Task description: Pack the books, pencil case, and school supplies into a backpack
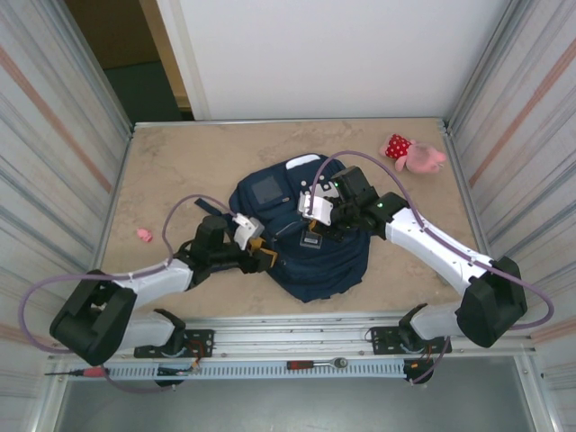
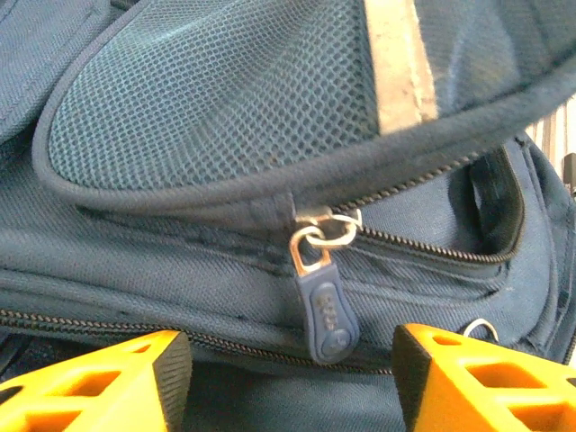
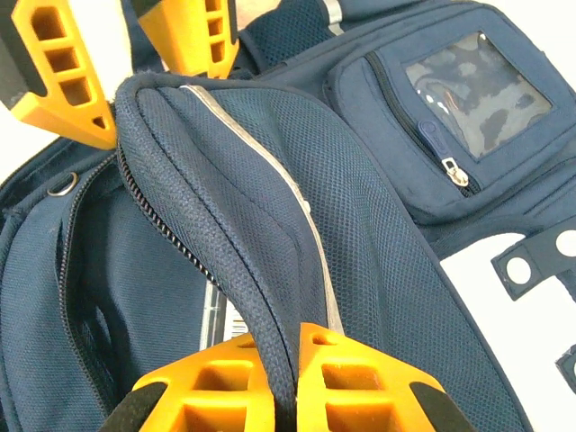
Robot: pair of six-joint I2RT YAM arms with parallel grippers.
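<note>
While the backpack (image 1: 310, 261) lies in the middle of the table (image 1: 180, 162), a little right of centre, we have both arms on it. Our right gripper (image 3: 284, 360) is pressed together on the piped edge of the backpack's mesh flap (image 3: 360, 225), pinching it and holding it up off the body of the bag; a dark gap with zip teeth along its rim shows beneath the flap. Our left gripper (image 2: 288, 355) sits at the near left side of the backpack, its orange fingers (image 2: 108, 382) spread apart and gripping nothing. Between the two tips a blue zipper pull (image 2: 326, 310) hangs from its slider, just under the rim of the flap, touching neither finger. A pale reflective stripe (image 2: 396, 63) runs across the mesh. Beyond the flap we see a front pocket (image 3: 450, 126) with a clear window. A pink plush toy (image 1: 412, 153) lies at the far right of the table, well apart from the bag, and a small pink thing (image 1: 144, 236) lies near its left edge.
</note>
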